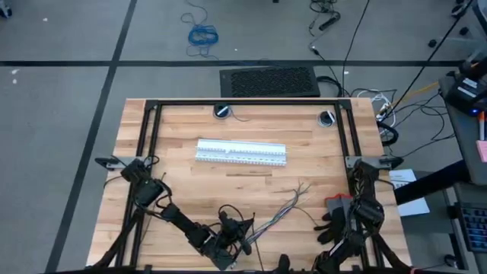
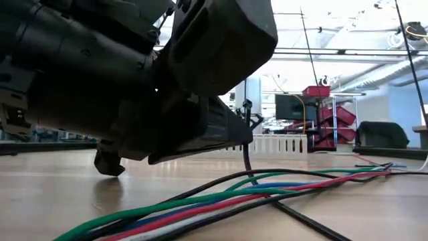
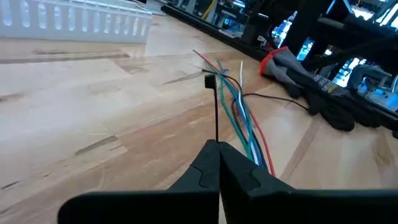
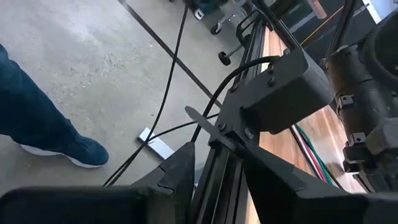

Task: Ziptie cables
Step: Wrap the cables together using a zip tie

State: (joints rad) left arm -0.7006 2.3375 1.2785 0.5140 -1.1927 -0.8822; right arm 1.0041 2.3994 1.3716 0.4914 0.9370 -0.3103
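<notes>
The cables are a loose bundle of thin red, green, blue, white and black wires lying flat on the wooden table near its front edge; they also show in the left wrist view and the low view. My left gripper sits low at their near end, shut on a thin dark ziptie. My right gripper is at the table's near right edge, open, with a bar of the table's frame between its fingers; it faces the floor. My left gripper pinches the ziptie near one end between its two fingertips. The strip runs up and down, across the fingers. Its small square head is free, clear of the table, beside the cables; in the low view the head stands upright.
White slotted strips lie mid-table. Black gloves with a red cuff lie right of the cables. The black frame borders the table's far side. A person's leg and shoe stand on the floor beyond the near edge.
</notes>
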